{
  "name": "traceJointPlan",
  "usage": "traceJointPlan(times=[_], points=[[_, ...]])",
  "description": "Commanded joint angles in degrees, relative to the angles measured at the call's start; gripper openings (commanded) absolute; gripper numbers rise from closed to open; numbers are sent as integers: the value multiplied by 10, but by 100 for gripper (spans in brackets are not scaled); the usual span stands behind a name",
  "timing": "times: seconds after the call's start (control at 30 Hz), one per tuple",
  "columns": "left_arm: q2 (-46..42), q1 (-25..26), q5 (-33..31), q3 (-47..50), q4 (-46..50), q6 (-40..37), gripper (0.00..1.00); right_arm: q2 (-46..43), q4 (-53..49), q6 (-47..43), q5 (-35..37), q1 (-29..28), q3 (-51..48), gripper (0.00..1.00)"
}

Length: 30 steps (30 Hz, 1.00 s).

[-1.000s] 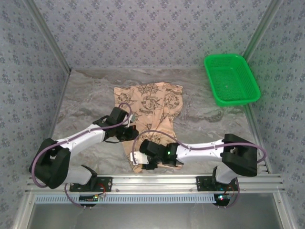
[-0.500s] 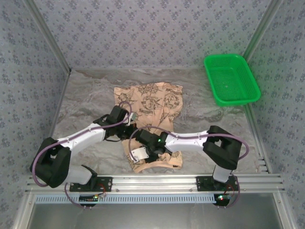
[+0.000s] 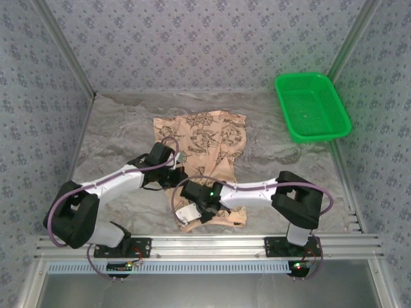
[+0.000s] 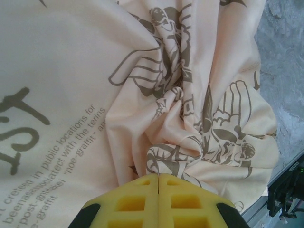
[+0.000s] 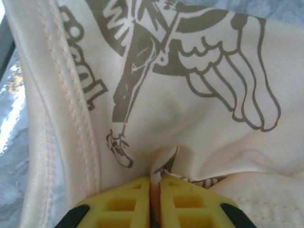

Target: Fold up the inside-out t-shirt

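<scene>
Lying on the grey marbled table (image 3: 115, 138), the inside-out t-shirt (image 3: 212, 135) is seen in the top view stretched from the middle of the table toward the near edge. Its far part is spread fairly flat with the dark brown prints showing, while its near part is narrowed and rumpled between the two arms. A green basket (image 3: 313, 106) is set at the far right corner, well apart from the garment. The left hand (image 3: 176, 172) is placed at the shirt's left edge, about halfway along it. In the left wrist view the left hand (image 4: 157, 178) is shown clenched, its yellow fingers (image 4: 128, 202) pressed together, and the cloth (image 4: 190, 118) is gathered into tight folds that run into their tips, so a pinch of fabric is held there. The right hand (image 3: 187, 217) is lowered onto the near left corner of the shirt, close to the rail at the table's near edge. In the right wrist view the right hand (image 5: 155, 180) is shown closed to a thin slit, with a small ridge of the pale cloth (image 5: 190, 118) grasped between the tips. A stitched hem (image 5: 71, 118) is seen just to the left of that pinch, beside a printed winged figure (image 5: 209, 61).
</scene>
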<state>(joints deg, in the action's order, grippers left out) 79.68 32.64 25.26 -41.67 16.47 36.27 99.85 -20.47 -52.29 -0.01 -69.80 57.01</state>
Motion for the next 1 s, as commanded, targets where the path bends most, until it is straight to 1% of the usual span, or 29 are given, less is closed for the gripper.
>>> traceJointPlan(times=[0.0, 0.17, 0.33, 0.4, 0.47, 0.57, 0.67, 0.7, 0.73, 0.83, 0.87, 0.9, 0.93, 0.97], points=[[14, -10, 6, -18, -4, -11, 0, -31, 4, -38, 47, -26, -22, 13], [27, -25, 0, -29, -6, -20, 0, -79, -12, -51, 37, -64, -40, 14], [47, -34, -14, -48, -5, -39, 0, -87, -39, -34, 10, -99, -53, 12], [62, -38, -13, -56, -7, -46, 0, -88, -30, -32, 12, -120, -66, 13], [81, -42, -13, -63, -10, -50, 0, -91, -11, -30, 24, -137, -80, 16], [111, -46, 1, -72, -18, -52, 0, -101, 7, -25, 16, -139, -93, 16], [134, -45, 31, -78, -24, -51, 0, -133, 27, 3, -2, -118, -106, 16], [136, -45, 37, -78, -26, -50, 2, -154, 38, 19, -12, -105, -112, 17], [135, -45, 35, -76, -25, -50, 6, -171, 54, 37, -16, -92, -117, 18], [123, -47, 12, -72, -17, -62, 14, -230, 100, 109, -22, -37, -134, 28], [120, -48, 4, -71, -14, -65, 19, -242, 107, 131, -26, -22, -134, 30], [116, -52, -2, -72, -10, -69, 29, -254, 117, 157, -30, -5, -136, 33], [113, -58, -6, -74, -7, -74, 34, -266, 129, 191, -26, 9, -138, 37], [112, -61, -8, -75, -4, -78, 37, -273, 139, 234, -15, 19, -138, 39]])
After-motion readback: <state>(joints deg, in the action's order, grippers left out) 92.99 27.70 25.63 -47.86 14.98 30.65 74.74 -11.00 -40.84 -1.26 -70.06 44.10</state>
